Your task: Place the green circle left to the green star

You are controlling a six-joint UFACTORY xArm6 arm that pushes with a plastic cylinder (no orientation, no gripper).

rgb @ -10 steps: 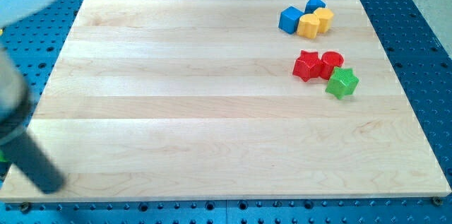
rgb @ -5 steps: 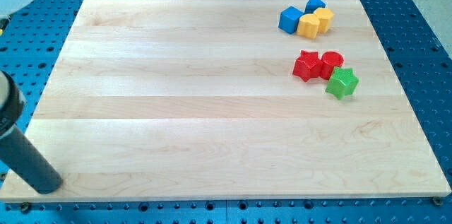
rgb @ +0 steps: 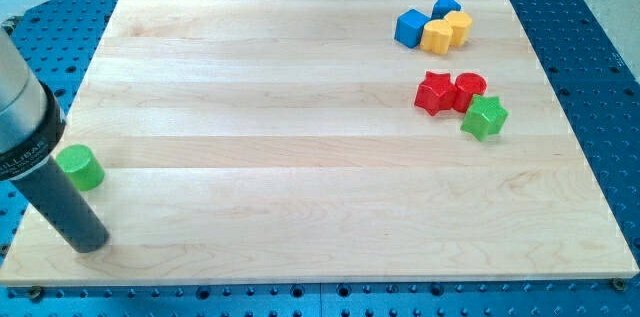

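My tip (rgb: 90, 243) rests on the wooden board (rgb: 300, 177) near the view's bottom-left corner. The arm carries no gripper, only the dark rod, so there is nothing to open or close and nothing is held.

The green circle (rgb: 79, 168) lies at the view's left edge of the board, just above my tip and just beside the rod's right flank; whether rod and block touch cannot be told.

The green star (rgb: 484, 117) lies far across the board on the view's right, well apart from the green circle. It touches or nearly touches the red circle (rgb: 470, 88) at its upper left. The red star (rgb: 435, 93) sits directly left of the red circle, in contact with it.

At the view's top right a cluster holds a blue block (rgb: 410, 28), a second blue block (rgb: 446, 5), a yellow block (rgb: 437, 36) and a second yellow block (rgb: 458, 26), packed together
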